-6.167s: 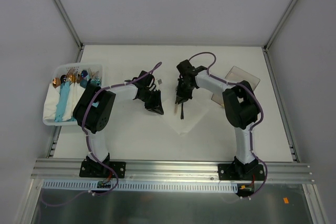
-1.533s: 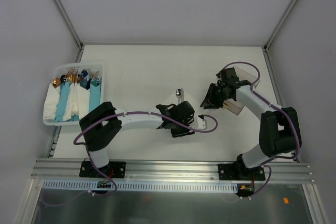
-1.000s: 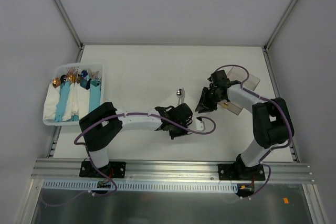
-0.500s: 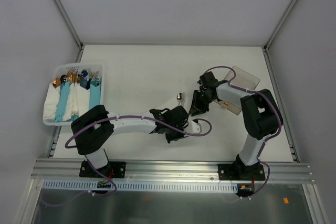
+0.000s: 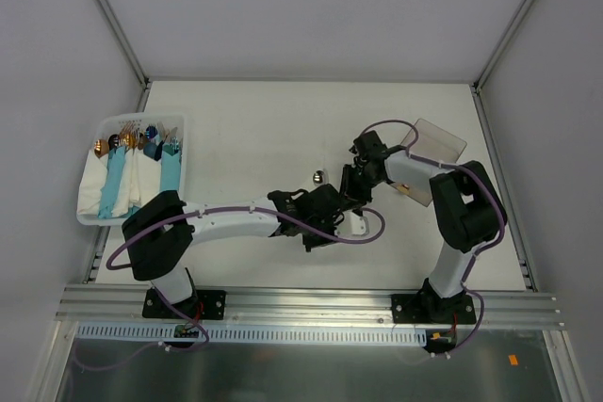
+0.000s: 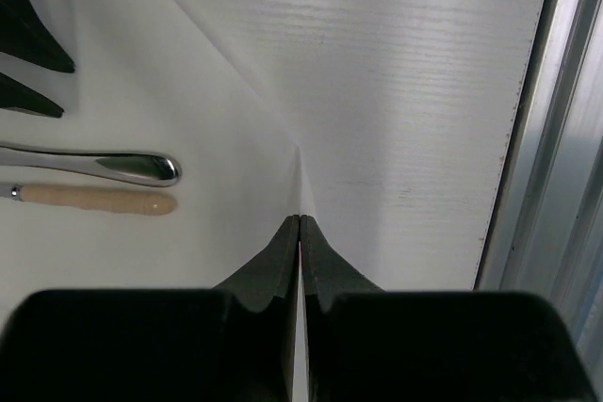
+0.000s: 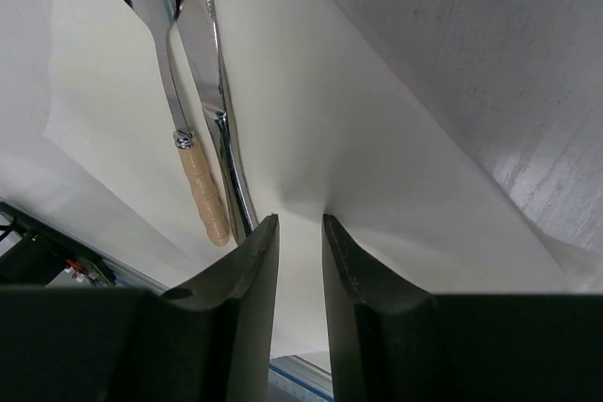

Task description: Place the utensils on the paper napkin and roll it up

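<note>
From above, the right claw (image 5: 354, 189) has swung in from the clear tray (image 5: 438, 138) to the middle of the surface (image 5: 245, 129). It meets the left claw (image 5: 327, 219), which has stretched farther right. The paper napkin (image 5: 359, 224) lies mostly hidden beneath them, and the utensils (image 5: 318, 176) show only a rounded silvery end just beyond. The left wrist view shows the left claw pinched flat on the napkin's lifted edge, two handles resting on the sheet to its left. In the right wrist view the fingers stand narrowly apart astride a pucker in the napkin (not visibly gripping it), the cutlery just beside them. Loading looks finished; rolling seems about to begin.
</note>
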You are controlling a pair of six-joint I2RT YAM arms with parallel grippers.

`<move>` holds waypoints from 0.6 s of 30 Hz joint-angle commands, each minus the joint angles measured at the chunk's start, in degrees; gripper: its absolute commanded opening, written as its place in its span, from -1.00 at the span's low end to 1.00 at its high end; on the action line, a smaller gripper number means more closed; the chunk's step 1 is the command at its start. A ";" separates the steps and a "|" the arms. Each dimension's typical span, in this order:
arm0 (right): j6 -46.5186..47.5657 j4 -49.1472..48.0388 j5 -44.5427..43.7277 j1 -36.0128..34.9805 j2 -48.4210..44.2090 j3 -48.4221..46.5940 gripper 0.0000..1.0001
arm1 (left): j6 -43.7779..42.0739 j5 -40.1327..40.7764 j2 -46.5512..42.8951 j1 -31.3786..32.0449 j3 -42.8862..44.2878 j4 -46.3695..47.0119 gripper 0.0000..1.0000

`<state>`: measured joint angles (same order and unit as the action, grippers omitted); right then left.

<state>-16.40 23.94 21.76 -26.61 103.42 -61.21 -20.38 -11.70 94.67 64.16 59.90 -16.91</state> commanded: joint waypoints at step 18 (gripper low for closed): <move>-0.29 2.07 0.48 -0.20 -6.73 1.70 -0.38 | -13.44 6.08 3.76 -1.06 7.25 0.56 -1.00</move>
<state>-16.43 24.40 21.93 -26.61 99.53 -60.80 -29.52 -6.79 97.58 63.66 64.90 -16.88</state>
